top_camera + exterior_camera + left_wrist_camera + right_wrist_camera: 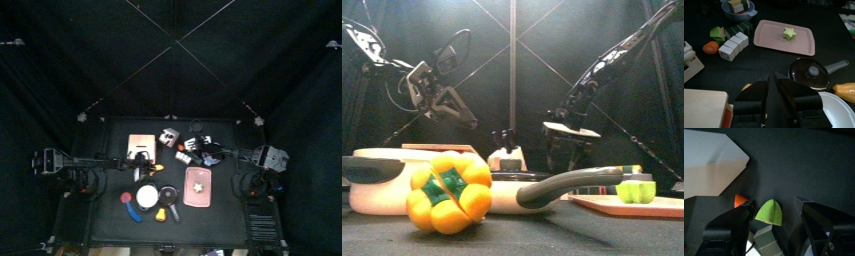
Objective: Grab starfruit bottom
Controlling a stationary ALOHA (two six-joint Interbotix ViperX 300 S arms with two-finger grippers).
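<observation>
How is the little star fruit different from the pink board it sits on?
The starfruit is pale yellow-green, while the pink board is pink. The starfruit is star-shaped with pointed lobes; the board is a flat rectangle with rounded corners. The starfruit is much smaller than the board and covers only a small patch of it. What they share: both lie on the black table, and neither gripper is touching them.

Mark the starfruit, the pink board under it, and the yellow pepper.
starfruit (789,33): left wrist view, on the star's centre.
pink board (767,37): left wrist view, on bare surface beside the fruit.
yellow pepper (469,205): front view, on a yellow lobe facing the camera.
</observation>
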